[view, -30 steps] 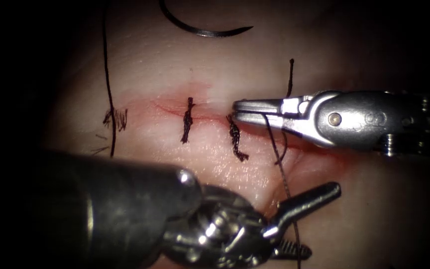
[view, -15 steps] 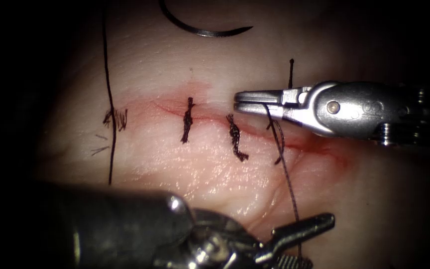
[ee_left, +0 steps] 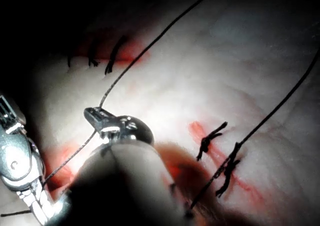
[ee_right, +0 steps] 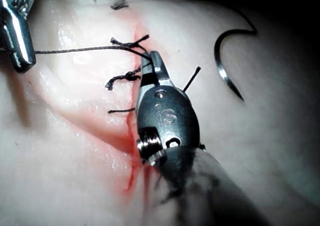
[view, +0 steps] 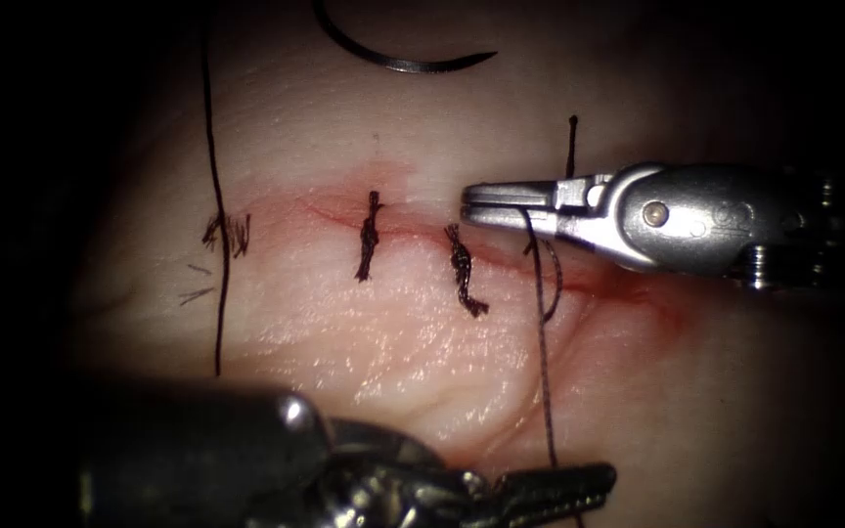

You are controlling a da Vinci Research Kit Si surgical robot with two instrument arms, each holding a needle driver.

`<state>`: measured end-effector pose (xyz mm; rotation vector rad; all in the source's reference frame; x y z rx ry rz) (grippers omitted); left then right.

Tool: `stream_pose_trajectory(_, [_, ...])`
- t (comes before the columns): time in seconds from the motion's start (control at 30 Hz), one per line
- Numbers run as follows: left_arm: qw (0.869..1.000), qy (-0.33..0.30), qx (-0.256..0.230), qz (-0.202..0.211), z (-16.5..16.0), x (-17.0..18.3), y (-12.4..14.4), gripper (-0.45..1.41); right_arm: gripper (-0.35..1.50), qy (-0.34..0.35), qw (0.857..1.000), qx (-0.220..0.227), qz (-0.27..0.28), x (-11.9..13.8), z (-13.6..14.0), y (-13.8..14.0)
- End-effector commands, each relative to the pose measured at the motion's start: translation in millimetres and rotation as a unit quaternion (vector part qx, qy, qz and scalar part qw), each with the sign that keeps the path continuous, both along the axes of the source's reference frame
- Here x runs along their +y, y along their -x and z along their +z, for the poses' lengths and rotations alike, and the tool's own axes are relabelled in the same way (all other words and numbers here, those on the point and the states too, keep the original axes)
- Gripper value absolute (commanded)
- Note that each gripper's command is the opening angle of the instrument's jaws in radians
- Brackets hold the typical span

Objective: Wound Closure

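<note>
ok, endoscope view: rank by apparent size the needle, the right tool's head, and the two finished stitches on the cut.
1. Right tool, head shut on the thread.
2. Needle, lying free on the tissue above the cut.
3. Left stitch and right stitch: look alike, not ranked.

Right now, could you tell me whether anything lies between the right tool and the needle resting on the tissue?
Only a short thread tail does: otherwise bare tissue separates the right tool, jaws shut on thread, from the free needle.
</note>
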<state>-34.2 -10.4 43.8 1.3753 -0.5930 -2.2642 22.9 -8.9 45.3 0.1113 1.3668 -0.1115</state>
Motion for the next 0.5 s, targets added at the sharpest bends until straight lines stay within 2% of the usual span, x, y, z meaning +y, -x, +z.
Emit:
stream_pose_trajectory(0.03, [1.000, 0.001, 0.003, -0.010, 0.1, 0.2, -0.4, -0.45, -0.35, 0.000, 1.000, 0.002, -0.004, 0.0, 0.2, -0.2])
stream_pose_trajectory(0.1, [1.000, 0.001, 0.001, -0.024, -1.1, 0.6, -2.7, -0.45, -0.35, 0.000, 1.000, 0.001, -0.002, -0.5, 0.1, 0.4])
stream_pose_trajectory(0.23, [0.999, -0.003, 0.002, -0.041, -2.7, 0.8, -5.3, -0.45, -0.35, 0.007, 1.000, -0.006, 0.000, -2.0, -0.5, 1.5])
stream_pose_trajectory(0.47, [0.999, 0.008, 0.009, -0.050, -5.3, 0.7, -7.8, -0.45, -0.35, 0.014, 1.000, -0.017, 0.022, -3.7, -2.1, 3.5])
stream_pose_trajectory(0.5, [0.999, 0.010, 0.009, -0.052, -5.7, 0.6, -8.1, -0.45, -0.01, 0.008, 0.999, -0.016, 0.027, -3.8, -2.4, 3.8])
